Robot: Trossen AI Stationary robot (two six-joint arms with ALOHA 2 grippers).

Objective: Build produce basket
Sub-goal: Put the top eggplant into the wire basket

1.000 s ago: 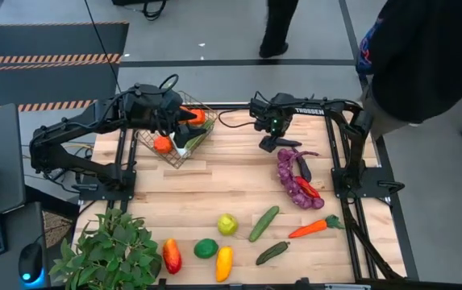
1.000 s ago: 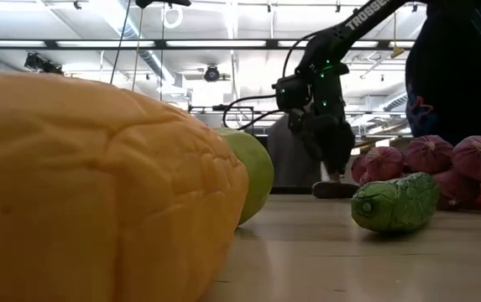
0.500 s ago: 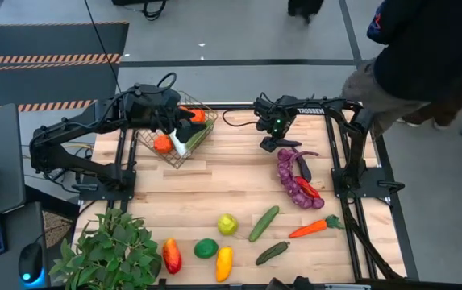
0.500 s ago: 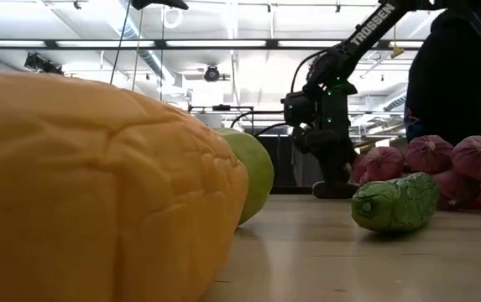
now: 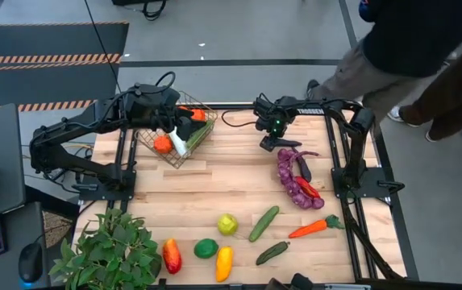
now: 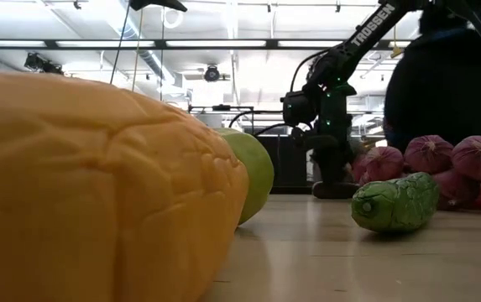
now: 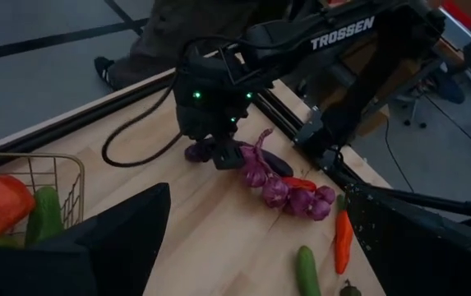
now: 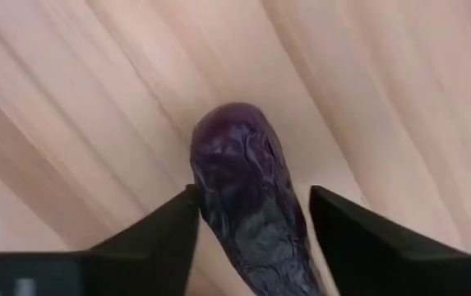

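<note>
My right gripper (image 5: 269,143) points down at the far middle of the table. Its fingers stand on either side of a dark purple eggplant (image 8: 243,205) that lies flat on the wood (image 5: 285,144). The wire basket (image 5: 164,155) sits at the far left with orange, green and white produce in it. My left gripper (image 5: 178,129) hovers over the basket, open, with nothing between its fingers (image 7: 258,193). A second eggplant (image 5: 303,166) and a purple bunch (image 5: 295,187) lie just nearer than the right gripper. My right gripper comes at the eggplant from above, fingers across it near its rounded end (image 8: 227,131). One finger (image 8: 169,226) lies against the eggplant's side. The other finger (image 8: 342,222) stands a narrow strip of wood away. The eggplant rests on the table.
Loose produce lies toward the near edge: green apple (image 5: 227,224), two cucumbers (image 5: 264,223), carrot (image 5: 315,228), lime (image 5: 206,248), yellow (image 5: 224,263) and red (image 5: 171,255) peppers. A leafy plant (image 5: 110,250) fills the near left corner. A person (image 5: 424,56) stands beyond the far right corner.
My right gripper has sunk onto the eggplant and now stands low over the table, shifting slightly toward the right edge. The eggplant has stayed where it was. The person behind the table has moved toward the left.
</note>
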